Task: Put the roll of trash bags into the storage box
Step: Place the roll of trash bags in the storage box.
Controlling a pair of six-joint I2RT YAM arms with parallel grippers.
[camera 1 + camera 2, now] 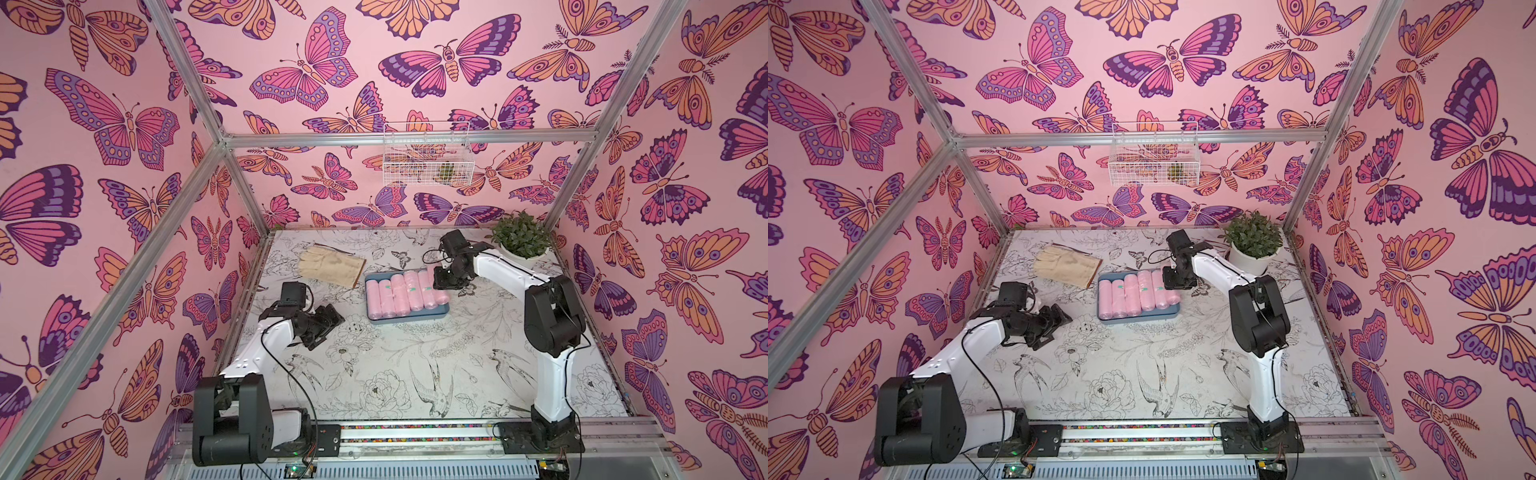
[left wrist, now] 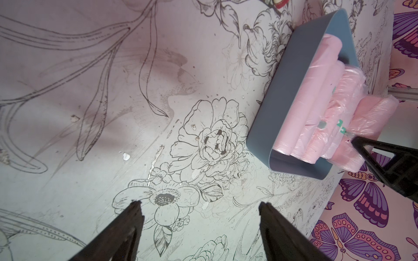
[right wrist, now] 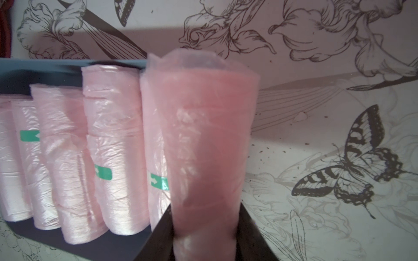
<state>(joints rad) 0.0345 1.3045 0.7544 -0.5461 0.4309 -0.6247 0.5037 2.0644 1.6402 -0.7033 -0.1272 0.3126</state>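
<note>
1. The roll of trash bags is clenched in the right gripper.
2. It is held at the right end of the storage box, beside five other rolls.
3. The left gripper is spread wide, empty, above the table.

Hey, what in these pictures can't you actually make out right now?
- Right wrist view: the held roll in the right hand hides one end of the storage box.
- Both top views: the greenish thing in the wire basket is too small to identify.
- Left wrist view: the picture's edge cuts off the right hand.
</note>
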